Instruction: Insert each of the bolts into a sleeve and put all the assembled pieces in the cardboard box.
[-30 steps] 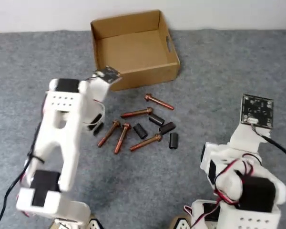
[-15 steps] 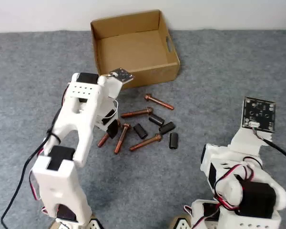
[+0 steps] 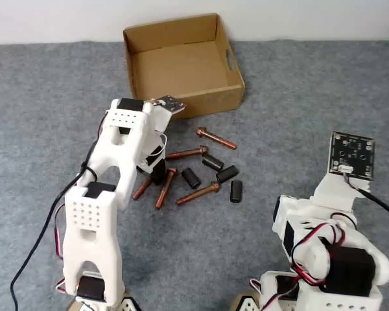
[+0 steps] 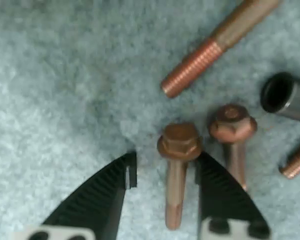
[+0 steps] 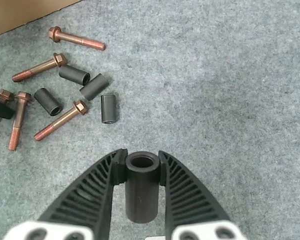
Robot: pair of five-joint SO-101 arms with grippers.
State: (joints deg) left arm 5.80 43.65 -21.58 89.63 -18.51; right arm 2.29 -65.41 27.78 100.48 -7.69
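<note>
Left claw (image 4: 166,167): open, one jaw on each side of a bolt (image 4: 176,175), shank in the gap. One jaw is clear of it, the other just beside the head. Second bolt (image 4: 233,135) lies parallel, just outside that jaw. In the high view the left claw (image 3: 157,172) is down at the counter (image 3: 311,97), at the 9 o'clock end of the pile.

Right claw (image 5: 142,167): closed on a black sleeve (image 5: 141,192), bore facing the camera, held well above the counter. Right arm (image 3: 330,253) sits at 4 o'clock from the pile.

Pile: three more bolts (image 3: 198,193) and four loose sleeves (image 3: 212,162), all at 3 o'clock of the left claw, flat on the counter.

Box (image 3: 201,105): 12 o'clock of the pile, top open.
</note>
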